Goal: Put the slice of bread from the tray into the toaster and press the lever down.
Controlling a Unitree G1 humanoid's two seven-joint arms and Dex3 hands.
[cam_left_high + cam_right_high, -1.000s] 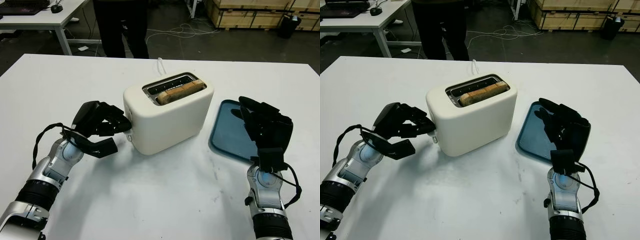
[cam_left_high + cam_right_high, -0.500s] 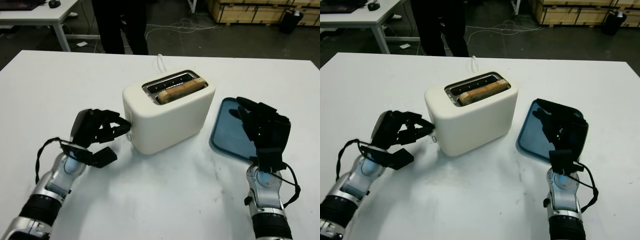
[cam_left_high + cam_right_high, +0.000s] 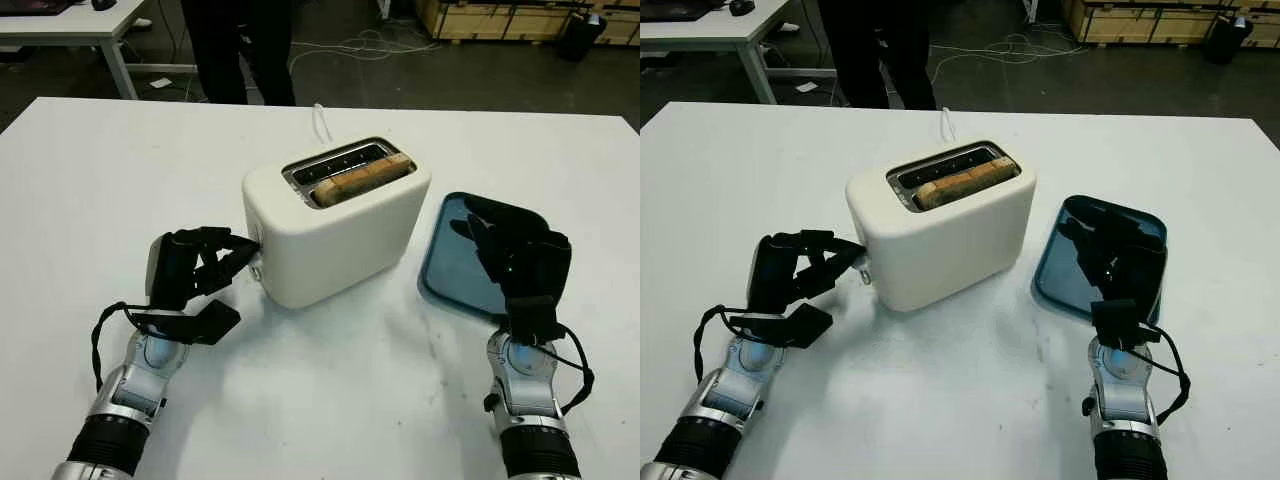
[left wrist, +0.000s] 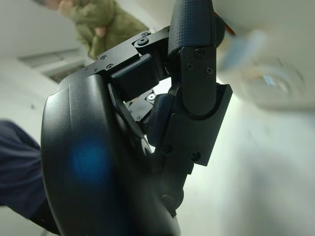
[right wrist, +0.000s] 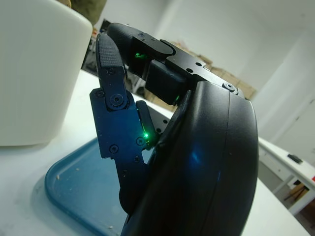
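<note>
Since a moment ago, the left hand (image 3: 196, 270) has turned more upright beside the toaster (image 3: 335, 222), its curled fingers (image 3: 232, 247) holding nothing, at the lever (image 3: 256, 270). Bread (image 3: 360, 181) sits in the slot. Right hand (image 3: 520, 265) hovers open over the blue tray (image 3: 447, 273).

**Room around the toaster**

The toaster (image 3: 335, 225) stands mid-table (image 3: 90, 180), blocking the direct path between the two hands. At its 9 o'clock the left hand (image 3: 195, 265) crowds its end wall. At 3 o'clock lies the tray (image 3: 450, 255) under the right hand (image 3: 515, 260). Bare tabletop lies at 6 and 10 o'clock.
</note>
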